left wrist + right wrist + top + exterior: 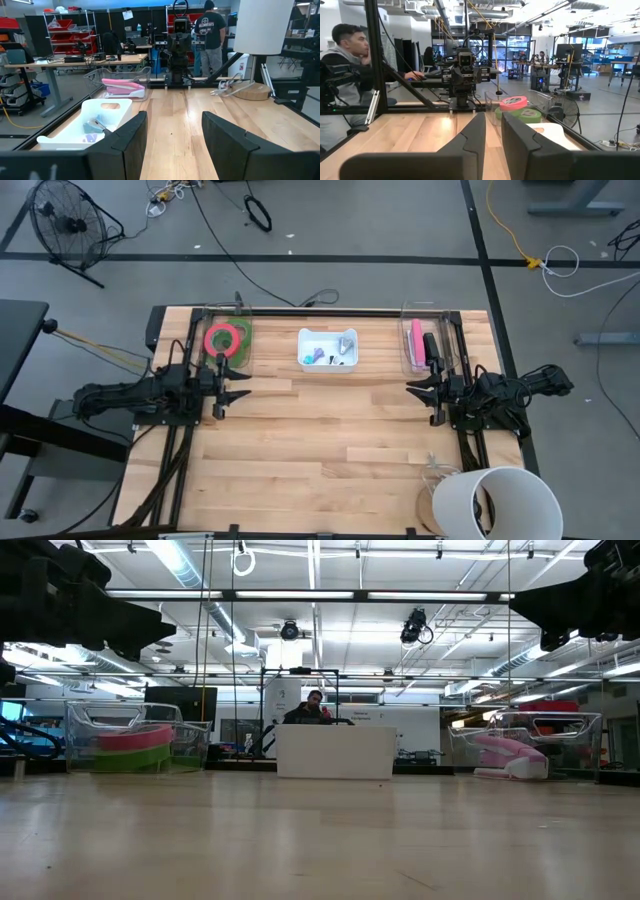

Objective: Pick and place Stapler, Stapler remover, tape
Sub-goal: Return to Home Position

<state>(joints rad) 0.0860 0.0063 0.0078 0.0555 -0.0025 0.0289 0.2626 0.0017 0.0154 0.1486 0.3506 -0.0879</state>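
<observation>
You have nothing here that you can read. In the left wrist view, the dark shirt (211, 22) of a person standing far back in the room carries white print across the back, but the letters are too small for you to make out.
</observation>
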